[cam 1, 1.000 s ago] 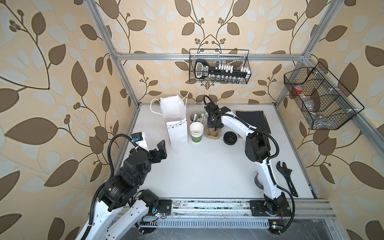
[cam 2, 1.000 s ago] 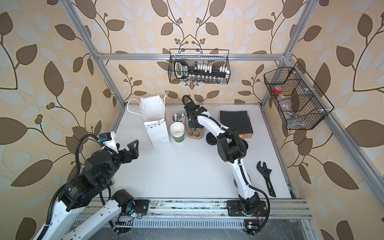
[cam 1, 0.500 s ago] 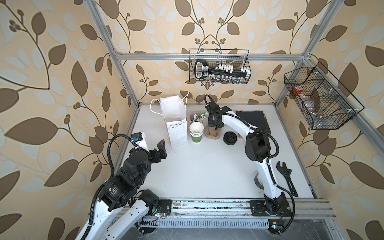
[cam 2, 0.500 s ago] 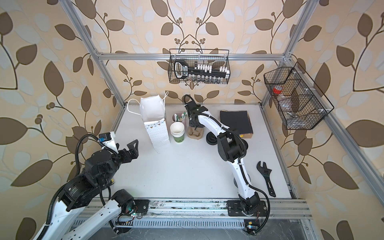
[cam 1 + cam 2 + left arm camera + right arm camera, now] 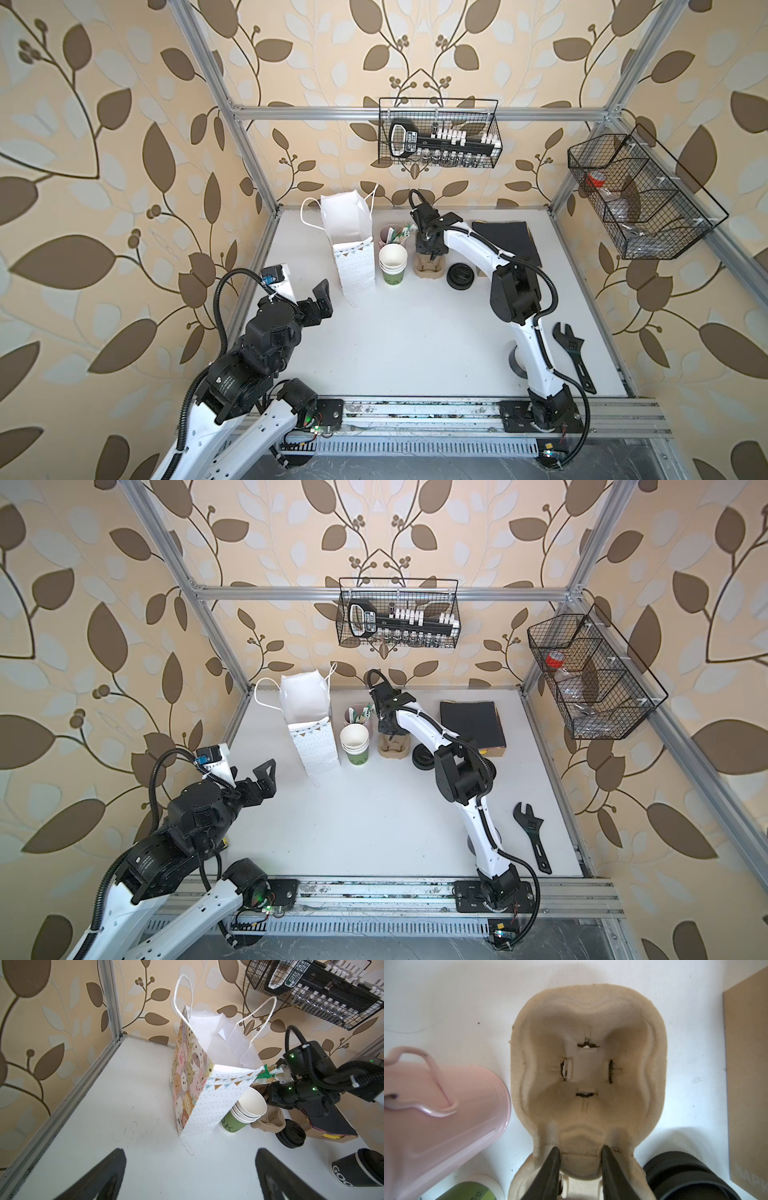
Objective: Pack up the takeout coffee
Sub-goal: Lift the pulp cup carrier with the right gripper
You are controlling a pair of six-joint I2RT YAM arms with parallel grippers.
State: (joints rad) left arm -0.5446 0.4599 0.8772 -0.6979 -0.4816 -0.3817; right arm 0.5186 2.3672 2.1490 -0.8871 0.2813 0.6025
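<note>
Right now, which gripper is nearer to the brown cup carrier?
Right. The right gripper straddles a ridge of the cup carrier; the left gripper hovers open far off, beyond the paper bag.

Open bag (image 5: 199, 1093) stood near the tabletop's (image 5: 124, 1095) back edge, cup stack (image 5: 247, 1111) just beside it, carrier (image 5: 270, 1122) and lids (image 5: 291, 1134) next along, coffee (image 5: 357, 1169) set apart, left gripper (image 5: 190, 1151) spread wide

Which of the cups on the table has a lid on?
The dark grey-black cup with pale lettering, seen in the left wrist view: it alone carries a black lid. The stacked white-and-green cups and the pink cup are open-topped.
</note>
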